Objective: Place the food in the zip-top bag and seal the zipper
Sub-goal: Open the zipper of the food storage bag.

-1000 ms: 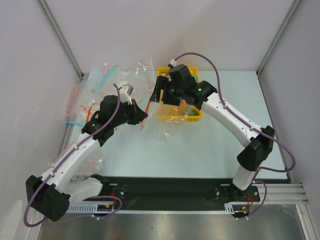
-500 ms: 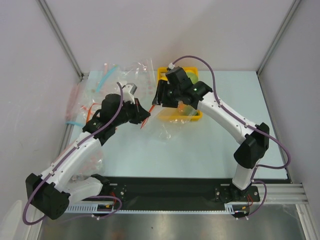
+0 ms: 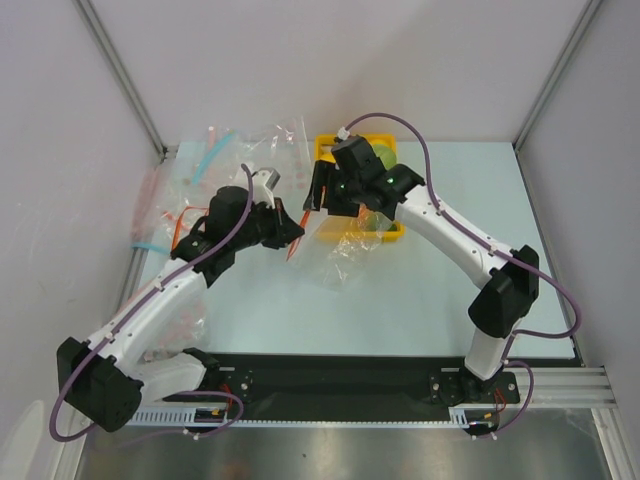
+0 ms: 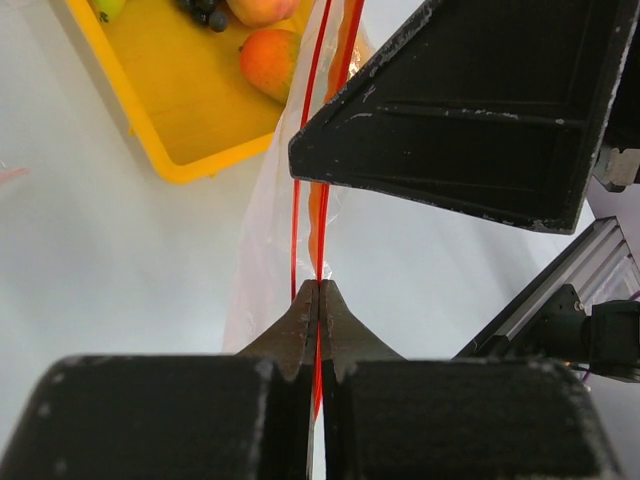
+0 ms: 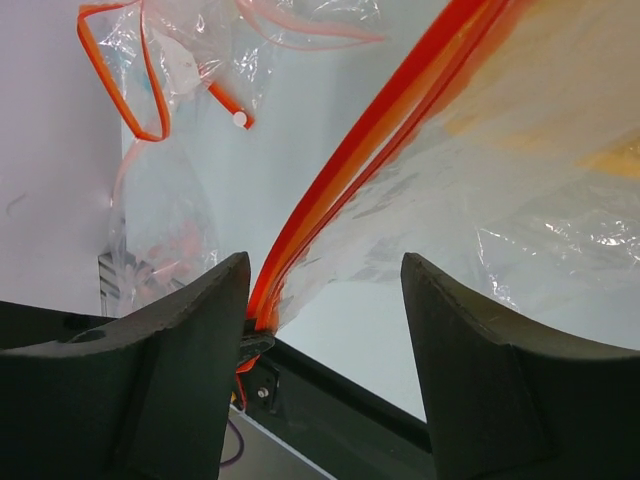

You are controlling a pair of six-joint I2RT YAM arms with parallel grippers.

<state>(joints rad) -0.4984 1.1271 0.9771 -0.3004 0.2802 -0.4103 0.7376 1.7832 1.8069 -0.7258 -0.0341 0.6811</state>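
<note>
Pale blue-green table [image 3: 400, 310], evenly lit, no hard shadows. Plain white back wall [image 3: 330, 60] behind it, matching panels left [image 3: 50, 200] and right [image 3: 600, 200]. Two metal posts [image 3: 121, 75] slant up from the far corners. Near edge: black strip [image 3: 340, 375], ribbed rail [image 3: 560, 385], then brushed metal [image 3: 350, 455].

- clear zip-top bag [image 3: 345, 258], bright red zipper [image 4: 296, 215]
- yellow tray [image 4: 150, 130] on the far side
- pale blue-green surface [image 3: 400, 295]
- left arm [image 3: 150, 305] and right arm [image 3: 455, 235]: white, black joints
</note>
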